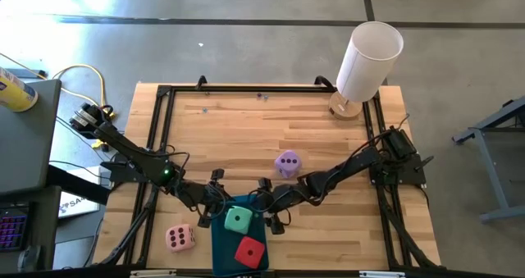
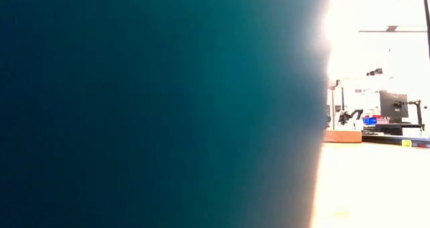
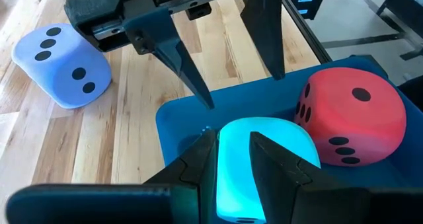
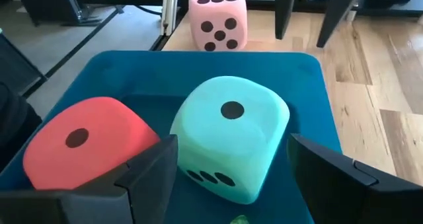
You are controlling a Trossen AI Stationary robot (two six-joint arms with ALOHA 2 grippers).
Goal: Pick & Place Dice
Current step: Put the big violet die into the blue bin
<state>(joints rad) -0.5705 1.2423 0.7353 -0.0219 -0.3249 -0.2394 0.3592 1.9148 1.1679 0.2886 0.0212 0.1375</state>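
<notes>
A teal tray lies at the table's near edge. On it sit the mint green die and the red die, the green one behind the red. The pink die rests on the wood left of the tray, and the purple die lies farther back. My right gripper is open, one finger on each side of the green die, with tray showing between one finger and the die. My left gripper stands at the tray's left rim, fingers slightly apart, with nothing between them.
A white cylinder stands on a wooden base at the far right corner. A black frame runs round the tabletop. A teal surface fills most of the low view. Bare wood lies between the purple die and the far edge.
</notes>
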